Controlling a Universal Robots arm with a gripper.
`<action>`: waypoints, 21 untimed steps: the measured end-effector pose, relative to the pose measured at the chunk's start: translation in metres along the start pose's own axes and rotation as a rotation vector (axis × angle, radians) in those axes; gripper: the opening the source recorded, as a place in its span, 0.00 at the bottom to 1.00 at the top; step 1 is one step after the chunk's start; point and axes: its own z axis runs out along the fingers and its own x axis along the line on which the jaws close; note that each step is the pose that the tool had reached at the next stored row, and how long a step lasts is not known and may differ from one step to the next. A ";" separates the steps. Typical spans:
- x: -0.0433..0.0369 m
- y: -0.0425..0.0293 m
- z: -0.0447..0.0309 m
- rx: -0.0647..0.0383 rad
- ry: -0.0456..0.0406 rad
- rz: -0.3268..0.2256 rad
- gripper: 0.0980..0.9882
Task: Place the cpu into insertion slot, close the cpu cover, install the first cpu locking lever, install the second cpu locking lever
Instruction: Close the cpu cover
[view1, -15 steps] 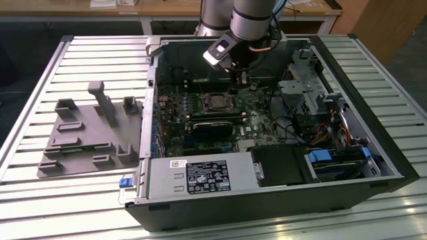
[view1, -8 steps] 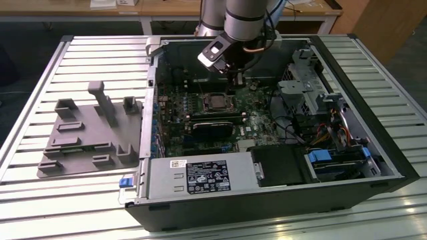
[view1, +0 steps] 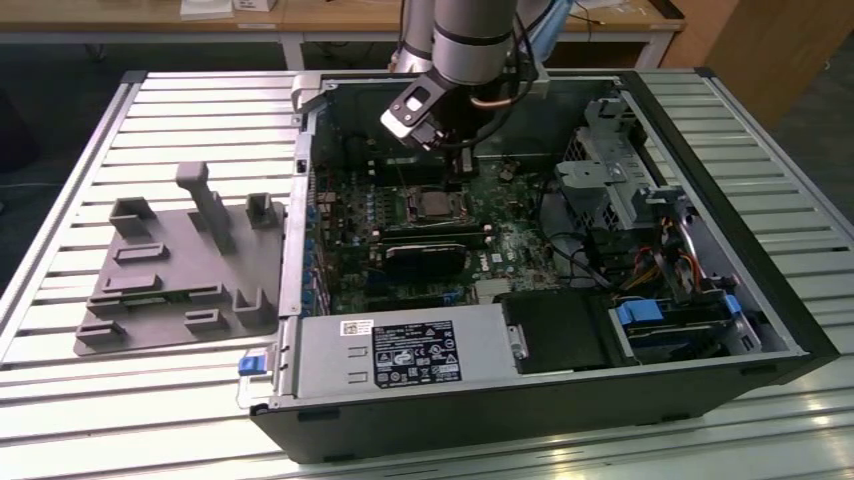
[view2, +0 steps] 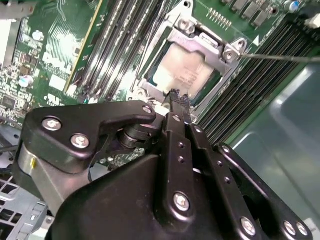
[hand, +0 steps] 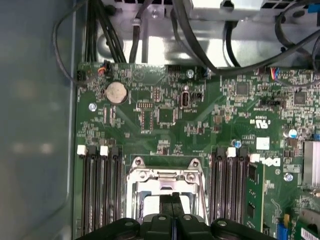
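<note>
Lying face up in the insertion slot (view2: 146, 79), pale grey and square: the cpu (view2: 182, 72). Framed by the cpu cover (view2: 200, 37), apparently down flat around the chip, the cut-out centre leaving the metal face bare. From one corner of the cover, a thin wire lever (view2: 280, 56) running out across the long black memory slots (view2: 255, 85); latched or loose, impossible to tell.

Right at the socket's edge in the second wrist view, the gripper (view2: 175, 96), black fingers (view2: 172, 131) pressed together with no gap and nothing seen between them. Touching the rim or just above it, impossible to tell. In the first wrist view, the same narrow closed pair over the silvery frame, with more memory slots on either side.

Around the socket, the green motherboard (hand: 150, 115), with a round coin cell (hand: 116, 92) near one edge and dark cables (hand: 190, 30) looping over bare metal beyond it.

In the exterior view, the arm (view1: 470, 40) reaching down into the open computer case (view1: 534, 410), the socket near the middle of the board. Under the case, a slatted table (view1: 107, 130). On the exterior view's left, just beside the case, a grey moulded fixture plate (view1: 174, 290).
</note>
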 end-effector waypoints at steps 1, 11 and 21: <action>0.0000 -0.0016 0.0005 -0.001 0.0000 0.000 0.01; 0.0002 -0.0166 0.0060 -0.011 0.0000 -0.001 0.01; 0.0002 -0.0212 0.0082 -0.012 -0.0001 -0.003 0.01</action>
